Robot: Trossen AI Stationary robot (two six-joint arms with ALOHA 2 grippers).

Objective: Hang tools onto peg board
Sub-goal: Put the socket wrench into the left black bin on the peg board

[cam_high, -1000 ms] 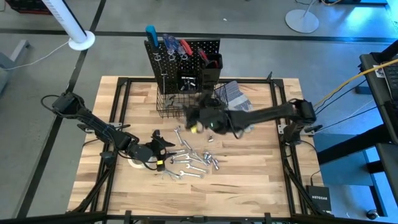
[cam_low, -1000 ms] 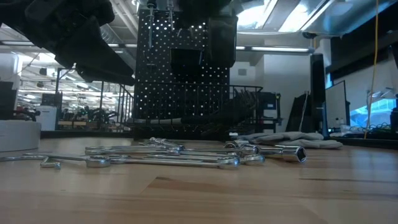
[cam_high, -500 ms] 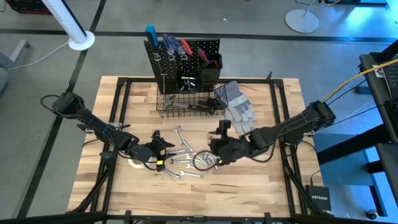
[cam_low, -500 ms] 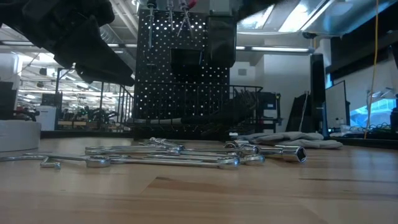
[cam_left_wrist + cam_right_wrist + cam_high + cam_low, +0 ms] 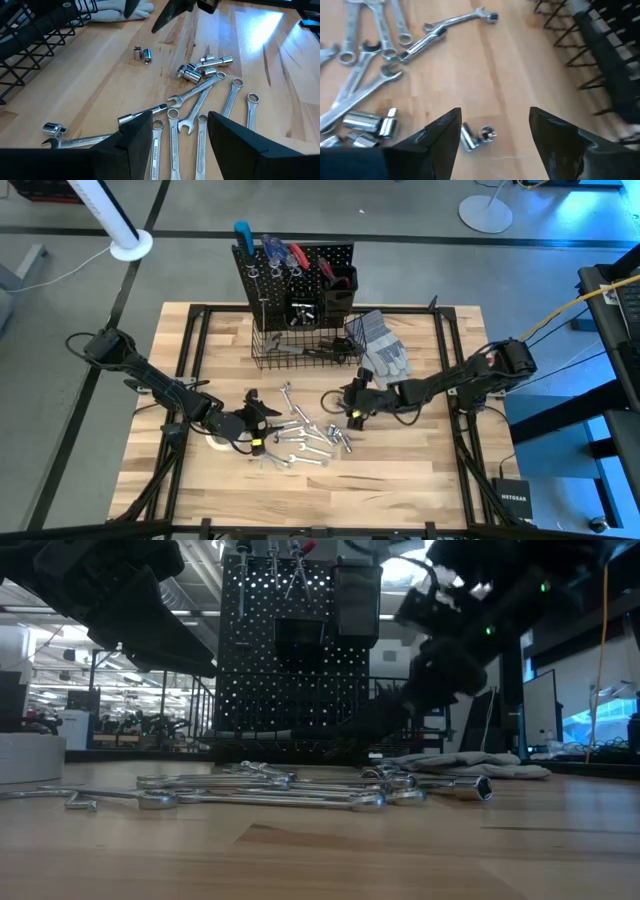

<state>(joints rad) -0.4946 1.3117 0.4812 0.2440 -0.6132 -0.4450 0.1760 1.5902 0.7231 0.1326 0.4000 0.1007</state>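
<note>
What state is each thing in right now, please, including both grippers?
Left gripper: open, empty, over the wrenches.
Right gripper: open, empty, above two loose sockets.
Wrenches: flat on the table, none hung.
Peg board: upright, several tools on its hooks.
Basket: at the board's base, holding tools.
Gloves: flat beside the basket.
</note>
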